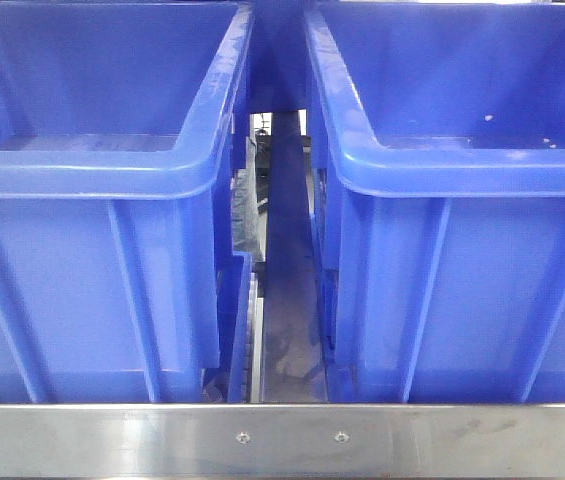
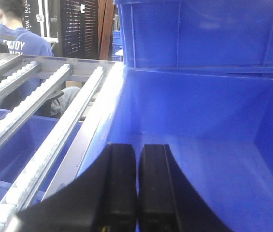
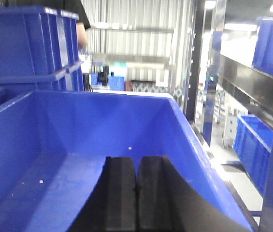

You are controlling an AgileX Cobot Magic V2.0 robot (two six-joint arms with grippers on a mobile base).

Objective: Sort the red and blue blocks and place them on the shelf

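Shelf [image 1: 282, 440] front edge is seen across the bottom of the front view as a flat brushed-steel strip bearing two small screws [image 1: 290, 437] near its middle. Two large blue bins are carried on it side by side: the left bin [image 1: 92, 180] and the right bin [image 1: 462, 180], separated by a narrow gap through which a dark strip of shelf floor is visible.

Neither the red block nor the blue block is visible in any view; their position cannot be told.

The left gripper [image 2: 137, 188] is seen in the left wrist view with its two black fingers [image 2: 119, 188] pressed together, nothing held between them. It is positioned over the interior of a blue bin [image 2: 199, 111], with another bin [image 2: 199, 34] stacked behind. Roller rails [image 2: 54, 125] run alongside to the left, and a person in a blue shirt [image 2: 8, 34] is seen beyond them.

The right gripper [image 3: 137, 193] is likewise pressed together and empty, positioned over the open interior of a blue bin [image 3: 102, 121]. Further bins [image 3: 30, 43] are stacked behind it.
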